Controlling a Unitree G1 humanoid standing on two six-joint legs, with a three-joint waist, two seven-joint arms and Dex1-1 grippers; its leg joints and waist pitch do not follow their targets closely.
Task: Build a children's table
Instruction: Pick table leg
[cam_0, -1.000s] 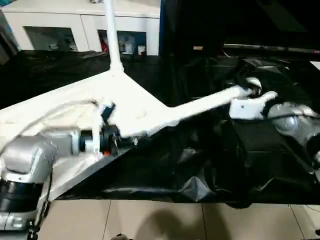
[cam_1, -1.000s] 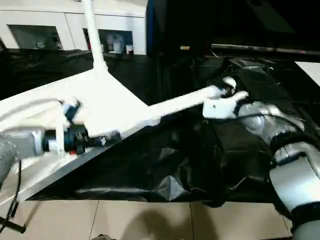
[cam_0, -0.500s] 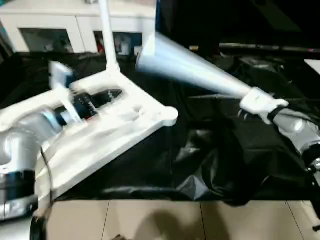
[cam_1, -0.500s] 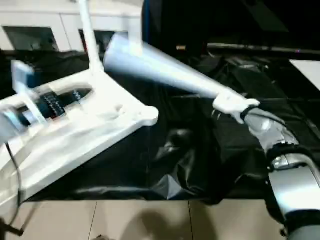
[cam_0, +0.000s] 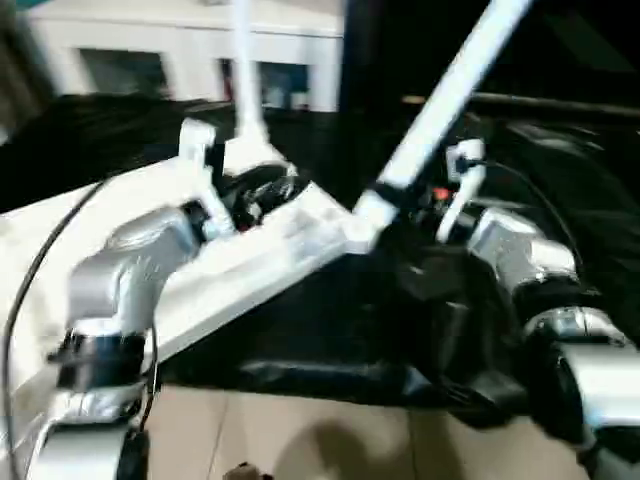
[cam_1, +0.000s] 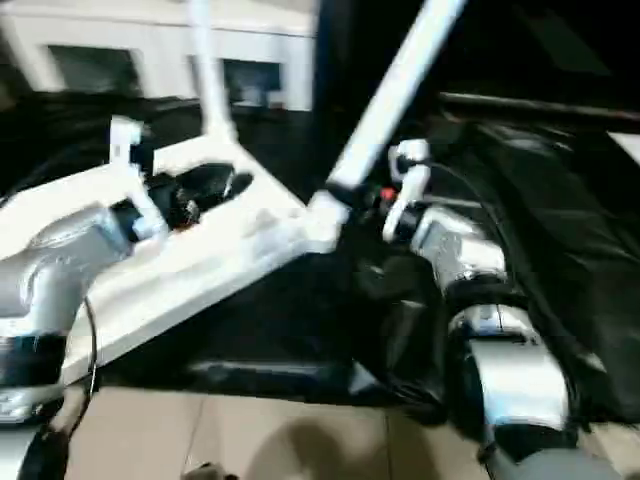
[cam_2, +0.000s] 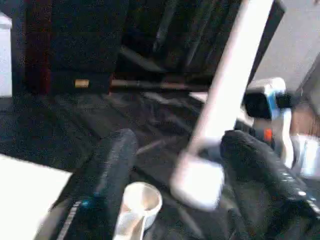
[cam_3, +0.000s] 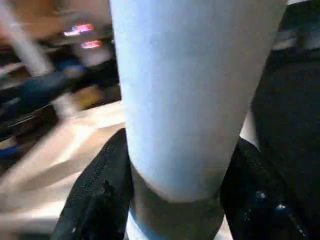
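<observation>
The white tabletop (cam_0: 250, 260) lies underside up on black sheeting, tilted. One white leg (cam_0: 243, 70) stands upright in its far corner. A second leg (cam_0: 450, 90) slants steeply up to the right. Its lower end (cam_0: 365, 212) hangs in the air just to the right of the tabletop's near right corner, and it is not seated. My right gripper (cam_0: 400, 195) is shut on this leg just above that end, and the black fingers (cam_3: 100, 190) clamp the tube (cam_3: 190, 90). Over the tabletop near the upright leg, my left gripper (cam_0: 255, 190) is open and its fingers (cam_2: 112, 170) hold nothing.
A white cabinet with glass doors (cam_0: 290, 70) stands behind the work surface. Black sheeting (cam_0: 330, 320) covers the surface and bunches up under my right arm. Tiled floor (cam_0: 300, 440) runs along the near edge.
The right arm has swung its leg from lying low to steeply raised, its lower end now in the air beside the tabletop's corner. The left gripper left the tabletop's near edge, moved over it and opened.
</observation>
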